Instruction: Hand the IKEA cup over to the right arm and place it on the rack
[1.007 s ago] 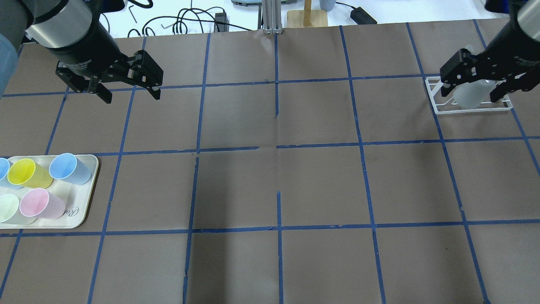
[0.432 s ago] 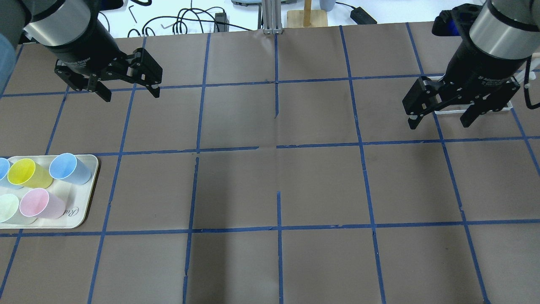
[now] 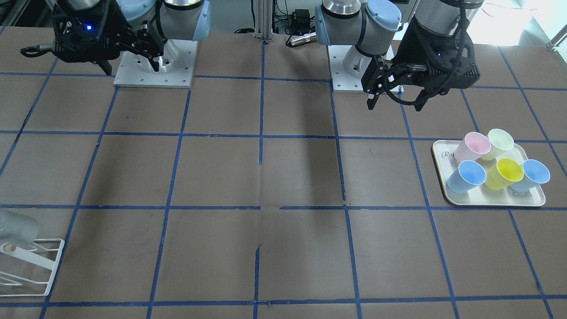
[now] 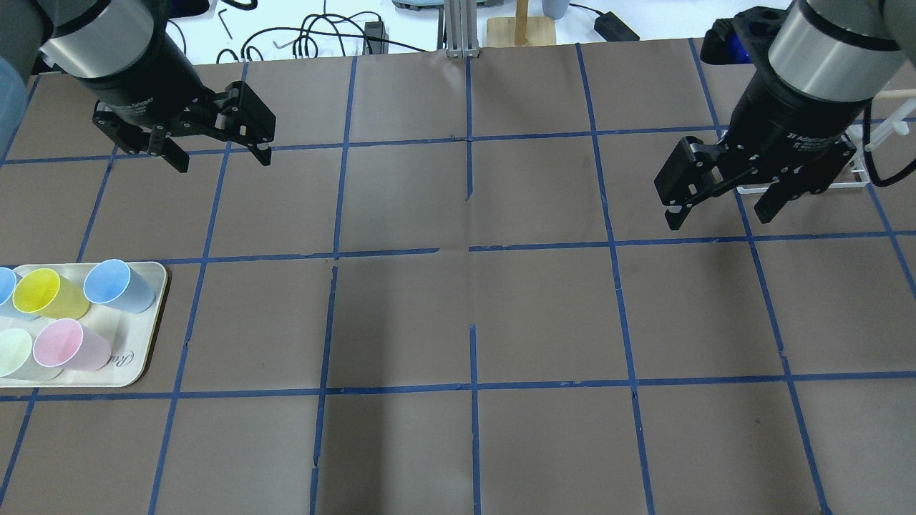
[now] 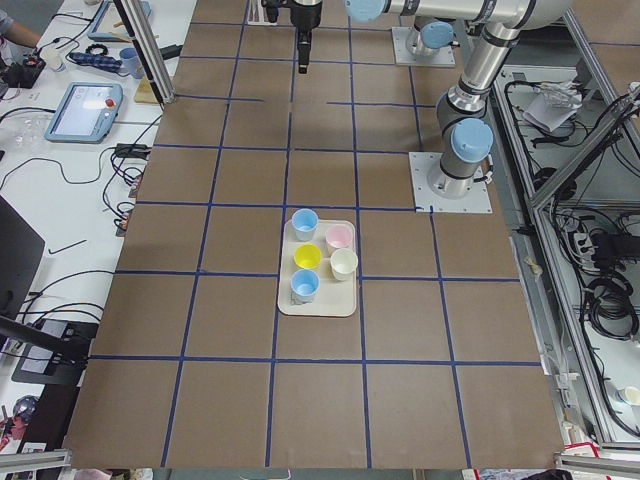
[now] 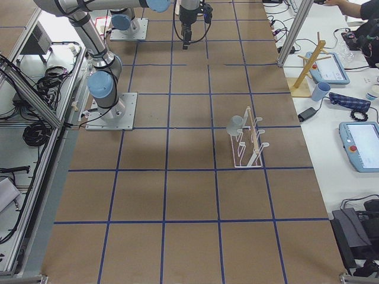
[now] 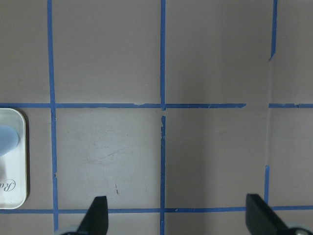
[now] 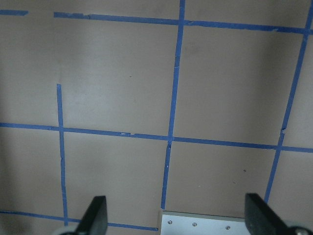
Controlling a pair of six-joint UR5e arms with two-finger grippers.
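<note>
The pale grey IKEA cup (image 3: pixel 15 227) hangs tilted on a peg of the white wire rack (image 3: pixel 40 266) at the table's far right; both also show in the exterior right view, the cup (image 6: pixel 237 123) on the rack (image 6: pixel 249 152). In the overhead view my right gripper (image 4: pixel 719 214) is open and empty, and hides the cup and most of the rack (image 4: pixel 749 189). It stands apart from the rack, raised over the table. My left gripper (image 4: pixel 223 164) is open and empty at the far left. Both wrist views show only bare table between open fingers.
A cream tray (image 4: pixel 143 365) at the near left edge holds several coloured cups: blue, yellow, pink, pale green. It also shows in the front view (image 3: pixel 487 201). Blue tape lines grid the brown table. Cables and a wooden stand (image 4: pixel 521 28) lie beyond the far edge.
My right gripper was around the cup at the rack, then let it go and moved away to the left and nearer. The cup stays on the rack. The left arm has not moved.
</note>
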